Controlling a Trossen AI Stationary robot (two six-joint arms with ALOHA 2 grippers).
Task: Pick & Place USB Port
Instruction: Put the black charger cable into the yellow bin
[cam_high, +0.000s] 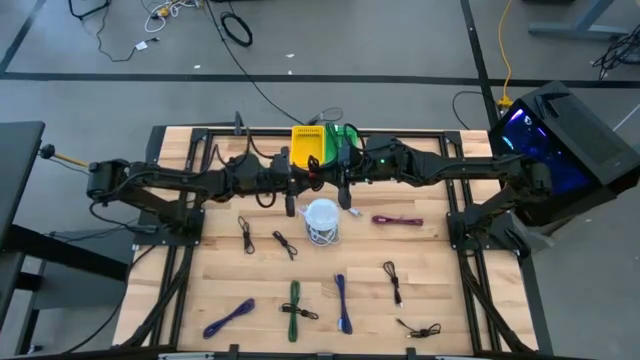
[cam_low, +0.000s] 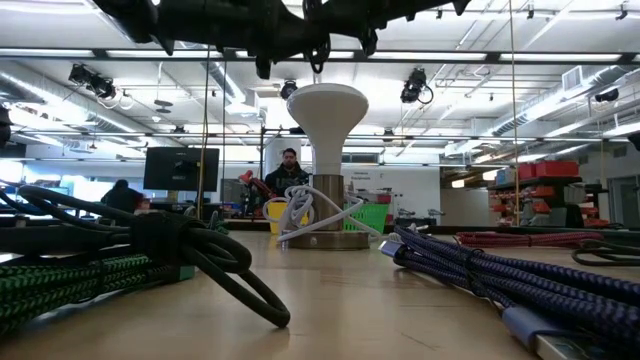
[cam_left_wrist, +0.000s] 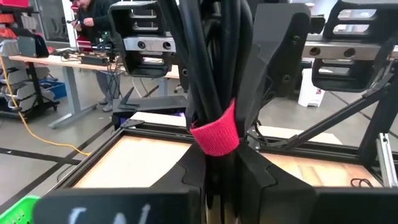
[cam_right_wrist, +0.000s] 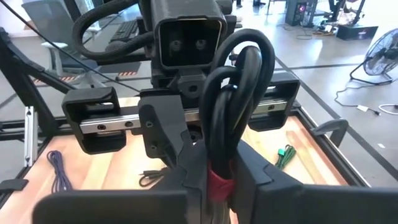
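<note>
Worktop (cam_high: 225, 280) of pale wood planks on a grey floor, with a black frame around it.

High view. Both arms reach in to meet at upper centre.
- Left gripper (cam_high: 290, 192) and right gripper (cam_high: 345, 188) sit near each other, just below a yellow bin (cam_high: 308, 146) and a green bin (cam_high: 346, 140).
- White stand (cam_high: 322, 220), with pale cord draped on it, lies directly below the gap between the two grippers. Neither arm is clearly nearer.
- Loose cables on the lower worktop: magenta cable (cam_high: 397, 220), blue cable (cam_high: 229, 317), green cable (cam_high: 295, 305).

Low view. White stand (cam_low: 327, 165) at centre, with arm parts overhead at the top edge. People sit at desks in the room behind.

Left wrist view. The fingers (cam_left_wrist: 252, 174) of the left gripper (cam_left_wrist: 217, 171) are closed tight on a black cable bundle (cam_left_wrist: 211, 68) tied with a red strap (cam_left_wrist: 216, 134). The bundle's long axis runs crosswise to the fingers.

Right wrist view. The fingers (cam_right_wrist: 252, 171) of the right gripper (cam_right_wrist: 217, 177) are clamped on a looped black cable (cam_right_wrist: 239, 93). Its loop end points upward and a red tie shows at the fingers.
- The two arms hold one bundle between them.

Judgement. The held cable hangs above the worktop, so any placement means carrying it either up the frame to the bins or down the frame to the stand.
</note>
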